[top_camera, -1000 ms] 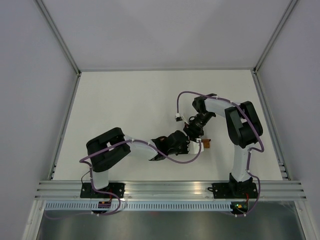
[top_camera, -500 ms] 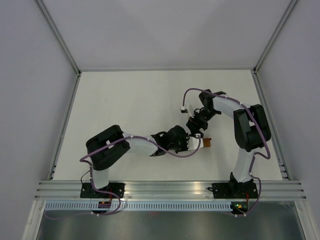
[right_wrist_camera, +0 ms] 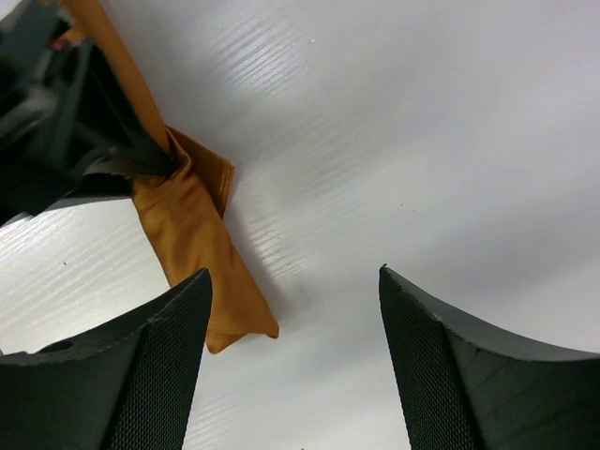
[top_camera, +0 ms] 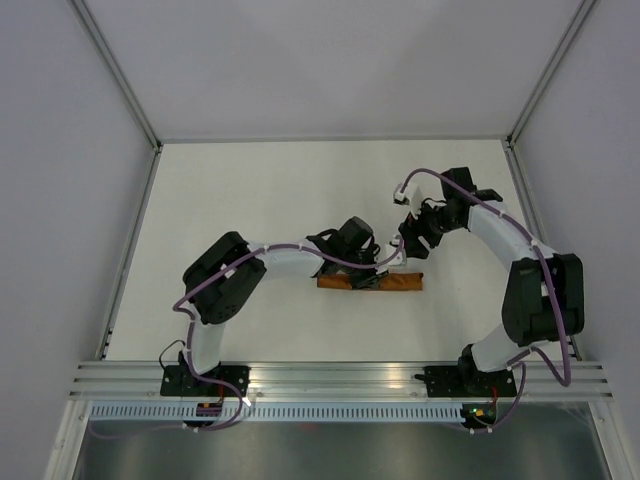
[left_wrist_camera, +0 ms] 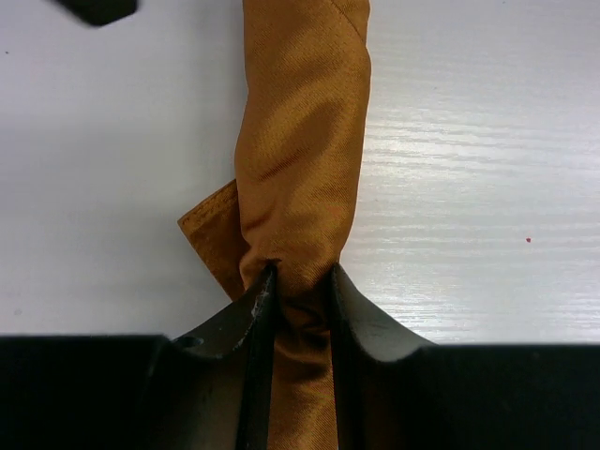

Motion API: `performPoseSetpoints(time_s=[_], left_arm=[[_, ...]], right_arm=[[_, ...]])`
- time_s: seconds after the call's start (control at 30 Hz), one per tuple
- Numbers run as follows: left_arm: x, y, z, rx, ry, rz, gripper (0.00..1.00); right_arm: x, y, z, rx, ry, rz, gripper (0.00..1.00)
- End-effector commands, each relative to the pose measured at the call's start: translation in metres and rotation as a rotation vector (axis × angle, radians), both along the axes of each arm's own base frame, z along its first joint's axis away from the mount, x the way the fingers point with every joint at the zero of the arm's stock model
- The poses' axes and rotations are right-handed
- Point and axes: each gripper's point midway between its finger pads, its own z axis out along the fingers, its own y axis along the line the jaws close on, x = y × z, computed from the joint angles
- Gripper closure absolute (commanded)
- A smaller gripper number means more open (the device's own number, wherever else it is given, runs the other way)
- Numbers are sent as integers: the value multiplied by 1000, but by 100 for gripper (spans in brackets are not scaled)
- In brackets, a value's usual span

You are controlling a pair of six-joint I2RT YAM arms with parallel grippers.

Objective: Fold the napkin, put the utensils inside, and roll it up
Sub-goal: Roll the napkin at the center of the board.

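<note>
Left gripper (left_wrist_camera: 300,281) is clamped tight on the napkin (left_wrist_camera: 302,141), pinching the narrow roll, with a loose hem corner sticking out beside its fingers. Right gripper (right_wrist_camera: 292,277) is spread wide, holding nothing, just off the roll's end. The roll lies on the white bench (top_camera: 250,190), right of centre; its contents cannot be seen.

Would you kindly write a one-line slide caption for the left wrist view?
Left gripper clamped on the rolled orange-brown napkin on the white table.
</note>
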Motion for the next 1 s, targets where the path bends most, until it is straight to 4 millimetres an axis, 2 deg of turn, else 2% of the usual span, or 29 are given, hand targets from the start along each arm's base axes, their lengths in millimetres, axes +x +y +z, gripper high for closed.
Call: performPoseSetpoints(time_s=[0.0, 0.03, 0.13, 0.2, 0.23, 0.27, 0.3, 0.4, 0.47, 0.53, 0.57, 0.63, 0.7, 0.87, 0.97], left_arm=[[-34, 32, -37, 149, 317, -12, 80], [-37, 30, -35, 135, 355, -26, 80], [-30, 29, -28, 120, 454, -30, 78], [-31, 30, -31, 125, 513, -33, 77], [-37, 34, -32, 141, 570, -38, 77], [-30, 31, -26, 129, 577, -36, 77], [-32, 33, -31, 140, 605, -38, 77], [-30, 32, -26, 137, 661, -41, 76], [-28, 32, -26, 134, 706, -41, 76], [-25, 30, -25, 120, 738, -42, 76], [-25, 31, -25, 127, 751, -37, 75], [-26, 31, -23, 124, 781, -40, 75], [-22, 30, -25, 132, 800, -29, 75], [-17, 25, -22, 124, 823, -29, 74], [-15, 24, -22, 125, 826, -23, 74]], right_arm=[[-3, -1, 21, 24, -143, -24, 23], [2, -1, 26, 29, -195, -30, 23], [-8, -2, 31, 42, -268, -25, 24], [-18, -2, 33, 52, -303, -11, 24], [-20, -2, 33, 54, -320, -1, 24], [-22, -1, 35, 61, -336, 9, 24], [-29, 0, 36, 71, -356, 24, 24], [-41, 4, 36, 90, -406, 54, 25], [-43, 8, 37, 87, -455, 71, 25], [-45, 7, 33, 60, -502, 68, 25], [-52, 12, 23, 44, -498, 93, 26], [-54, 18, 21, 16, -541, 119, 26], [-62, 28, 9, -34, -554, 163, 26], [-70, 50, -9, -94, -598, 254, 27], [-73, 55, -20, -119, -588, 280, 28]])
